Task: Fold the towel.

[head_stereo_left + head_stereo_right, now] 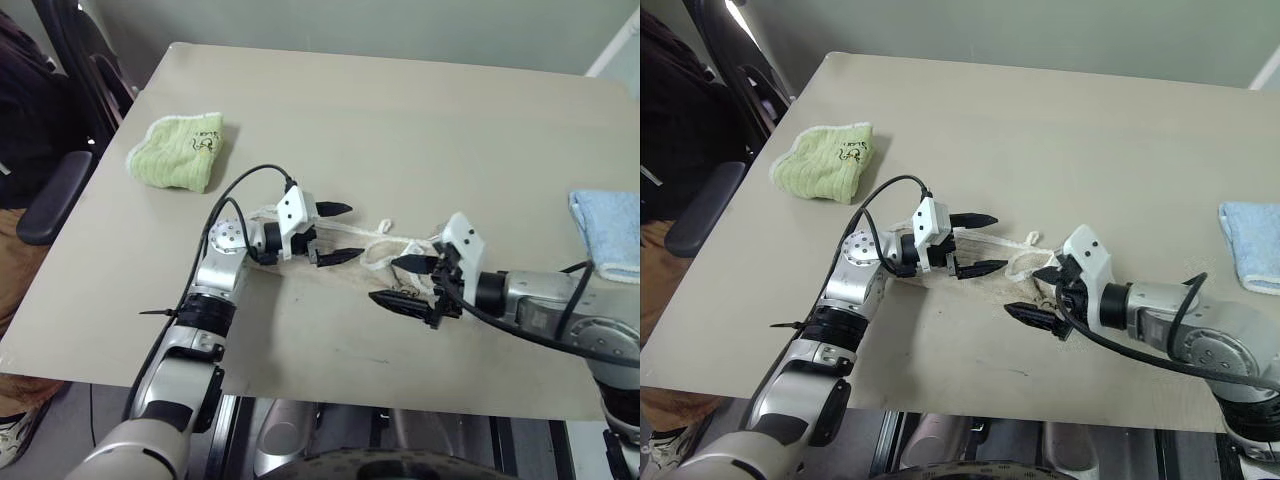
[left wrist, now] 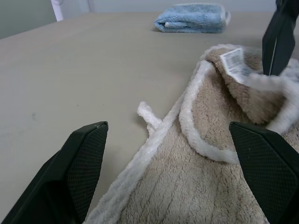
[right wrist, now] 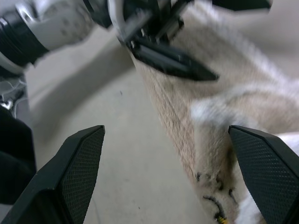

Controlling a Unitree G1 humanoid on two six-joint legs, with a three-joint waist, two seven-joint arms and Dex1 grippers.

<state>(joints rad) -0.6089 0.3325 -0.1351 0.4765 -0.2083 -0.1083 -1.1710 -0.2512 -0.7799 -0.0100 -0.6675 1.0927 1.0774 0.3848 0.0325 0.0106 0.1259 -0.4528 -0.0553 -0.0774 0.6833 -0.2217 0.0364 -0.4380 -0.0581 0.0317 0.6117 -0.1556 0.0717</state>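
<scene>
Lying mid-table, towel (image 1: 985, 262), white-edged, crumpled

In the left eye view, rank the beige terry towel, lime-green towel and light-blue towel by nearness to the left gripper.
1. Beige terry towel, right under the left gripper.
2. Lime-green towel, at the table's left side.
3. Light-blue towel, at the right edge.

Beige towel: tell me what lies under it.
The beige towel lies straight on the tan table. Whatever is under its bunched middle is covered.
</scene>
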